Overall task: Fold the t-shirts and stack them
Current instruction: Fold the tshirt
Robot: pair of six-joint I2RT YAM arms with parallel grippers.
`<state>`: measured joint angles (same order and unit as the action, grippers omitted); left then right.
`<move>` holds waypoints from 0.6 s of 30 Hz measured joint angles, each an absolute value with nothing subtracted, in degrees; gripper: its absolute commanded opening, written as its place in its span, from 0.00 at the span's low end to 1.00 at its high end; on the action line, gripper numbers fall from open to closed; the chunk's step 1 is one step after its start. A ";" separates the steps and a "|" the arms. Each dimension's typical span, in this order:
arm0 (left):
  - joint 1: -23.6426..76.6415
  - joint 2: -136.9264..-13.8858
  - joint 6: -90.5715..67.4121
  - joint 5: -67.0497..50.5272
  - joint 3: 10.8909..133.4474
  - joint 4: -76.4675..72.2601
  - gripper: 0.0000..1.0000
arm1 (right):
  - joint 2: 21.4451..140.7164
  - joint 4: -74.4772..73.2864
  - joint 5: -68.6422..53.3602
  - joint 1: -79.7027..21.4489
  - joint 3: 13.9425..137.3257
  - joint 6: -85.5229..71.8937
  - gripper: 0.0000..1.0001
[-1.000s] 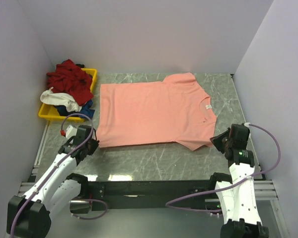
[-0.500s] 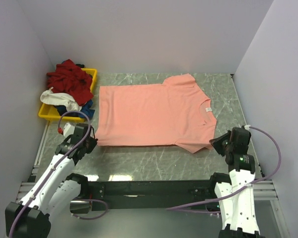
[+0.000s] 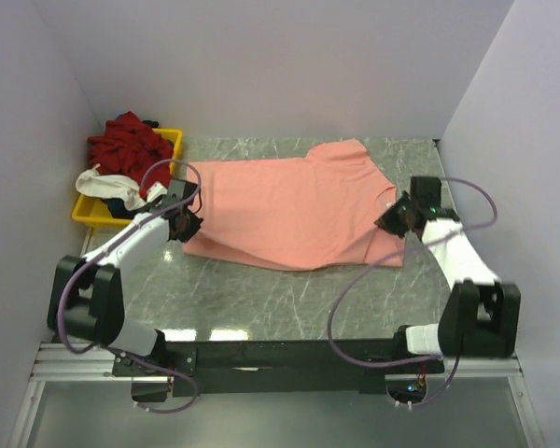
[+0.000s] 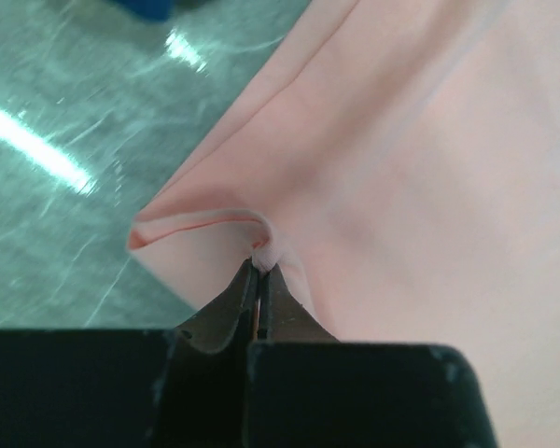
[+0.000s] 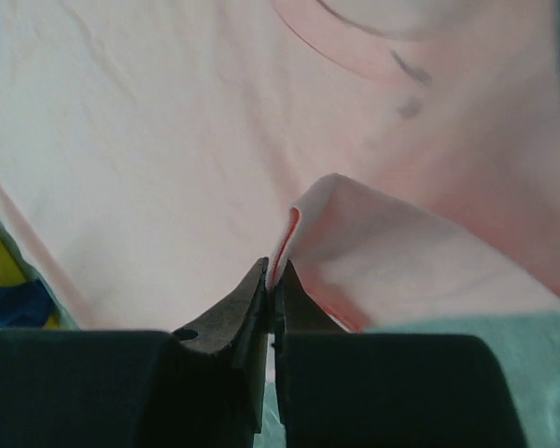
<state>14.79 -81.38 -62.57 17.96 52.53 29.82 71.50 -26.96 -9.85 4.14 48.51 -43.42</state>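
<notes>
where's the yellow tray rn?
Top view: the tray is at the far left of the table, holding the shirt pile, just left of the pink shirt.

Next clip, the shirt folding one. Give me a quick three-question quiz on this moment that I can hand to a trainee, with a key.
1. True or false: the left gripper and the right gripper are each shut on an edge of the salmon-pink cloth t-shirt.
2. Where does the yellow plastic tray sit in the top view?
A. far left of the grey marbled table
B. far right
C. near edge, centre
3. Fill in: the crumpled cloth t-shirt topping the tray's pile is ____ in colour.

Key: 1 true; 2 A; 3 dark red.
</notes>
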 measured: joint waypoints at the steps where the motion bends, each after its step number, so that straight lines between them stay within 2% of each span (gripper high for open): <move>1: 14.70 -83.15 -62.13 17.96 54.04 29.58 0.01 | 75.40 -26.33 -9.34 2.98 51.53 -43.13 0.00; 5: 13.67 -88.01 -60.88 17.85 57.47 29.02 0.01 | 87.37 -23.94 -8.58 -0.16 60.66 -41.91 0.00; 8: 11.75 -89.54 -60.49 17.37 57.63 28.69 0.01 | 91.83 -23.51 -8.54 -1.28 63.61 -41.28 0.00; 18: 7.70 -90.72 -59.72 15.57 57.89 27.92 0.01 | 97.01 -24.03 -6.50 -1.52 71.37 -39.94 0.00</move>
<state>7.70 -90.72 -59.72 15.57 57.89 27.92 97.01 -24.03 -6.50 -1.52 71.37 -39.94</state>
